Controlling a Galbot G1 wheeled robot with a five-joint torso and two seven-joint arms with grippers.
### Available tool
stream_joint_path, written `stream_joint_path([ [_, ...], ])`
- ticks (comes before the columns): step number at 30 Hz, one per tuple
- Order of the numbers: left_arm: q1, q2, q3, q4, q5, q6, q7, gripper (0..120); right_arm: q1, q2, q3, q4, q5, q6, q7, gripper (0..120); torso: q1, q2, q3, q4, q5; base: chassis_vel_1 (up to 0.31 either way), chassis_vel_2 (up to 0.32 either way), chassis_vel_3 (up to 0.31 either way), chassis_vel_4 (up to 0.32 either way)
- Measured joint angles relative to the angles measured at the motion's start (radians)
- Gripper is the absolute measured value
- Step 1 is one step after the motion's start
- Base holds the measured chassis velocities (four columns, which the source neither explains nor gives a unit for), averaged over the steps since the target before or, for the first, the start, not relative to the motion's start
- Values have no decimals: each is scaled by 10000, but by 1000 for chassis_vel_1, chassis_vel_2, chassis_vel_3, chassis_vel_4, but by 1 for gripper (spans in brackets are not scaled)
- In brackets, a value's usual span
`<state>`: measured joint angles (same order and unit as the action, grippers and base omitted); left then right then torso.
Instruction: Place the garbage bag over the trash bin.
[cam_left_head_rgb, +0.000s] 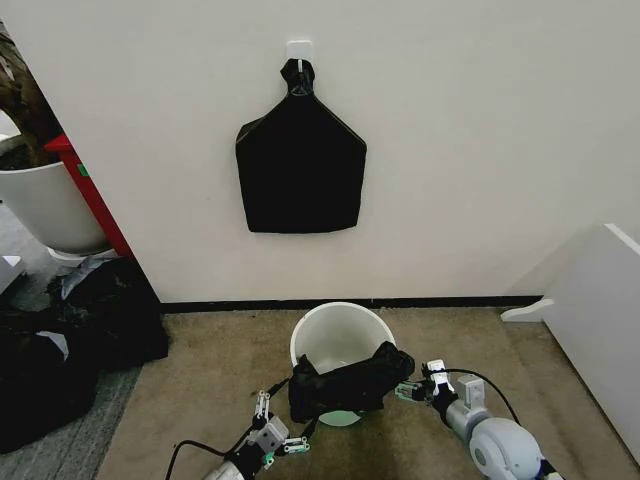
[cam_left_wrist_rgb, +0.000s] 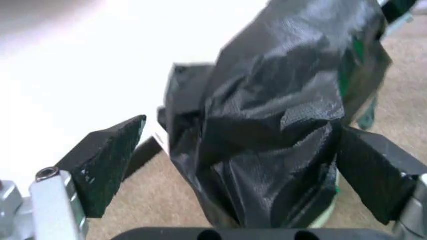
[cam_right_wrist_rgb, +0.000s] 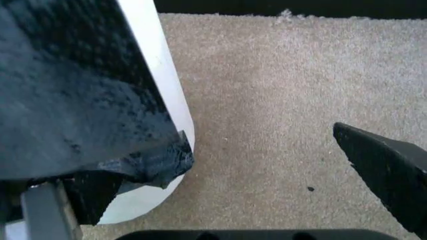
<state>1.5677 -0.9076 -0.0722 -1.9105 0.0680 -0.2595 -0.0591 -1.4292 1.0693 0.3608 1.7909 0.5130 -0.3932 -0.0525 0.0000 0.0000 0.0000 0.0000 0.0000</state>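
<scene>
Two grippers, left (cam_left_head_rgb: 283, 420) & right (cam_left_head_rgb: 413, 385), fingers apart, flank garbage bag (cam_left_head_rgb: 345, 385) draped on trash bin (cam_left_head_rgb: 340, 330); no legible text.

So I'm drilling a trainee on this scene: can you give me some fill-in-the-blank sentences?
1. The garbage bag lies draped over the near rim of the ____ trash bin.
2. The bin stands on ____ flooring.
3. A flat black bag hangs from a hook on the ____.
4. The left gripper and right gripper have ____ jaws.

Missing words: white; carpet; wall; open
</scene>
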Motion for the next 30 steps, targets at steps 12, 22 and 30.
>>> stream_joint_path([
  [12,171,391,-237,-681,-503,177,-141,100,30,-20,78,-113,1,0,41,100,0,0,0,0,-1,0,0,0,0],
  [22,-331,639,-335,-1118,-2044,747,-287,100,-29,-62,155,37,1,25,50,100,0,0,0,0,0,0,0,0,0],
  [30,-799,744,-443,-1255,-3013,1167,-459,100,-96,-141,265,295,28,71,56,100,0,0,0,1,0,0,0,0,0],
])
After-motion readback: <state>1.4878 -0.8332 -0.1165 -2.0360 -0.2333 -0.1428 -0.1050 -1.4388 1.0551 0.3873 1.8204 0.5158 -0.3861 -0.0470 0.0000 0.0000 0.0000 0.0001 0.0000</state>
